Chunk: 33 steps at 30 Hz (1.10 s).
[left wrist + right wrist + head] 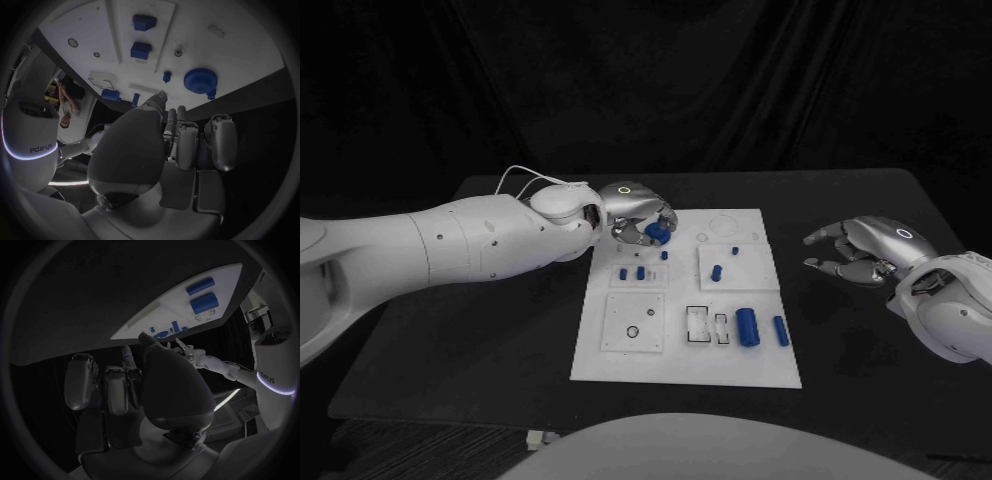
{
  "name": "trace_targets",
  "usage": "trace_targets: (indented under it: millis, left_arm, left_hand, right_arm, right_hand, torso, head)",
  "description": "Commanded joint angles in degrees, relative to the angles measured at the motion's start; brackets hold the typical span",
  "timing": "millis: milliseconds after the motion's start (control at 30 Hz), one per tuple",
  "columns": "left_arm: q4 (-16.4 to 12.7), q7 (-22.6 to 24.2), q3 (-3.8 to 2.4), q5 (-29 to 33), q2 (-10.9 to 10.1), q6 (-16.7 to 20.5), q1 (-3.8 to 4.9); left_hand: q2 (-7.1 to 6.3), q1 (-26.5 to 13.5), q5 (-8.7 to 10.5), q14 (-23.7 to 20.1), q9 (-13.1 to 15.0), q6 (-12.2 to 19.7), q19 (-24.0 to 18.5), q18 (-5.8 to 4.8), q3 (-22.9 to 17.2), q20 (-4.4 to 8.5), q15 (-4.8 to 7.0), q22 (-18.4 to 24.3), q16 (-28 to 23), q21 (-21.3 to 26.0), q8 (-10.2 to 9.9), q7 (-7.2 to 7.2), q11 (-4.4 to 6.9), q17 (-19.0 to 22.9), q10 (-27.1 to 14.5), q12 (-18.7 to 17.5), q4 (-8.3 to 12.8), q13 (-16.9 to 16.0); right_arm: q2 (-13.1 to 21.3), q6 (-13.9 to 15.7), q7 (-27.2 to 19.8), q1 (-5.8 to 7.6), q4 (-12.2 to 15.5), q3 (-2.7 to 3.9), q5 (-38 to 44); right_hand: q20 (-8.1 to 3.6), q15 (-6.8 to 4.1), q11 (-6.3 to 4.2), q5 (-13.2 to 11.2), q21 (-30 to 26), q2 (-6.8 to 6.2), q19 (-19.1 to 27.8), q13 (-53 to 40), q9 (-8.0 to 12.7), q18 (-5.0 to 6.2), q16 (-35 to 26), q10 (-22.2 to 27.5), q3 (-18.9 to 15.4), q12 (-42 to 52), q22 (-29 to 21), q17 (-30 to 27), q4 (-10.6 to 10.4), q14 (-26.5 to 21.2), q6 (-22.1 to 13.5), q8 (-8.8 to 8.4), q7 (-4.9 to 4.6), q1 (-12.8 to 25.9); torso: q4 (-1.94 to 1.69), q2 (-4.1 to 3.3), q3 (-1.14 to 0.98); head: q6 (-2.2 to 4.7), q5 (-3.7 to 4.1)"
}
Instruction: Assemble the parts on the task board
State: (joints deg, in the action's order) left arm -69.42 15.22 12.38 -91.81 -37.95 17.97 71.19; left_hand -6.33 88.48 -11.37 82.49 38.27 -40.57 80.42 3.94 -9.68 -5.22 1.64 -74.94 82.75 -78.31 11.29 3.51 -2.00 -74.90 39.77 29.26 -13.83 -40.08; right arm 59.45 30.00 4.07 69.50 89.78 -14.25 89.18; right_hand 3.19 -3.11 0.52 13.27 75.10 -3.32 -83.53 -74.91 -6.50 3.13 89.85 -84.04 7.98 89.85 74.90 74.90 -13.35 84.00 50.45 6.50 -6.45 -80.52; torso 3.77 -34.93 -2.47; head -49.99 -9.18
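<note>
at the task board (733, 370) far-left corner the left hand (638, 212) hovers empty, fingers apart; right hand (860, 250) loosely spread off-board.

The white task board (687, 355) lies flat mid-table; small blue parts (747, 327) are scattered on it, two cylinders near its right edge

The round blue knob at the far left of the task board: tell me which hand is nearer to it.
Left. The left hand hovers right over the round blue knob at the task board far-left corner. The right hand sits off the board's right edge, over the black table.
</note>
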Motion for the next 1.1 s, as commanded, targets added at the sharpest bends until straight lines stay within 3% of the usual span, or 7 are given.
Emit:
trace_targets:
  millis: [33, 233, 400, 633, 933, 1100]
  left_arm:
    - [0.4, 0.4, -0.06, -1.5, 0.5, -1.6, -0.34]
    - [0.9, 0.2, -0.06, -1.6, 1.4, -2.5, -0.84]
    - [1.1, 0.0, -0.06, -1.6, 1.7, -3.0, -1.18]
    - [2.1, -0.7, -0.06, -1.6, 2.5, -3.7, -1.97]
    - [3.8, -1.3, -0.07, -1.6, 3.3, -3.6, -2.98]
    - [4.2, -1.5, -0.07, -1.6, 3.7, -3.5, -3.21]
  left_hand:
    - [-0.41, -0.8, -0.51, 0.0, -1.7, -1.1, 0.6, -1.09, -0.6, -0.08, -0.38, -11.3, 0.1, -0.7, -1.3, -0.06, -0.56, -4.0, -0.6, -0.7, -0.1, 1.1]
    - [-0.43, -1.0, -0.62, 0.1, -2.9, -2.0, 0.7, -1.10, -1.0, -0.13, -0.35, -11.3, 0.1, -0.8, -2.0, 0.09, -0.47, -3.9, -0.2, -0.9, 0.0, 2.0]
    - [-0.41, -1.3, -0.72, 0.3, -4.5, -4.0, 1.0, -1.16, -1.5, -0.11, -0.27, -11.4, 0.4, -1.2, -2.7, 0.20, -0.34, -4.0, 2.1, 0.5, 0.4, 2.3]
    - [-0.16, -1.1, -1.44, 0.4, -5.1, -5.1, 1.0, -1.17, -2.2, -0.09, -0.21, -11.4, 0.5, -1.2, -3.0, -0.29, -0.33, -3.9, 2.4, 0.7, 0.8, 2.6]
    - [0.00, -1.0, -2.16, 0.5, -6.1, -6.0, 1.4, -1.28, -3.0, -0.16, -0.43, -11.5, 0.7, -1.7, -3.6, -0.95, -0.64, -4.1, 4.4, 2.1, 1.5, 2.4]
    - [0.21, -0.8, -2.40, 0.5, -6.3, -6.3, 1.5, -1.31, -3.4, -0.16, -0.42, -11.6, 0.7, -1.8, -3.6, -0.97, -0.63, -4.0, 4.5, 2.3, 1.7, 2.3]
  right_arm:
    - [0.2, 0.8, 0.2, -0.14, 0.3, 0.04, 0.1]
    - [0.3, 0.8, 0.2, -0.14, 0.4, 0.04, 0.1]
    - [0.4, 0.8, 0.2, -0.14, 0.4, 0.04, 0.1]
    - [0.2, 0.9, 0.1, -0.16, 0.2, 0.04, 0.1]
    - [0.3, 0.9, 0.0, -0.20, 0.2, 0.04, 0.1]
    - [0.5, 0.9, 0.1, -0.22, 0.3, 0.04, 0.1]
  right_hand:
    - [0.30, 0.30, 0.29, 0.4, -0.1, 0.00, 0.0, -15.1, 0.1, 0.21, 0.1, -6.0, -0.1, 0.1, 10.7, 15.1, -0.3, 6.0, 0.3, -0.26, -0.02, 0.6]
    - [0.31, 0.31, 0.29, 0.4, 0.0, -0.01, 0.0, -15.1, 0.1, 0.21, 0.1, -6.0, -0.1, 0.1, 10.7, 15.1, -0.3, 6.0, 0.4, -0.26, -0.02, 0.6]
    - [0.31, 0.31, 0.29, 0.4, 0.0, -0.01, 0.0, -15.1, 0.1, 0.21, 0.1, -6.0, -0.1, 0.1, 10.7, 15.1, -0.3, 6.0, 0.4, -0.26, -0.02, 0.6]
    - [0.31, 0.31, 0.29, 0.4, 0.0, -0.01, 0.0, -15.1, 0.1, 0.21, 0.1, -6.0, -0.1, 0.1, 10.7, 15.1, -0.3, 6.0, 0.4, -0.26, -0.02, 0.6]
    - [0.31, 0.31, 0.29, 0.4, 0.0, -0.01, 0.0, -15.1, 0.1, 0.21, 0.1, -6.0, -0.1, 0.1, 10.7, 15.1, -0.3, 6.0, 0.4, -0.26, -0.02, 0.6]
    - [0.31, 0.31, 0.29, 0.4, 0.0, -0.01, 0.0, -15.1, 0.1, 0.21, 0.1, -6.0, -0.1, 0.1, 10.7, 15.1, -0.3, 6.0, 0.4, -0.26, -0.02, 0.6]
  torso:
    - [0.00, -0.10, 0.01]
    - [0.05, -0.12, 0.04]
    - [0.00, -0.04, -0.07]
    - [0.19, -0.01, -0.06]
    - [0.08, 0.11, 0.00]
    - [0.05, 0.14, -0.02]
  head:
    - [-0.01, -0.01]
    - [-0.01, 0.08]
    - [-0.01, 0.16]
    - [-0.01, -0.36]
    - [-0.01, 0.34]
    - [-0.01, 0.32]
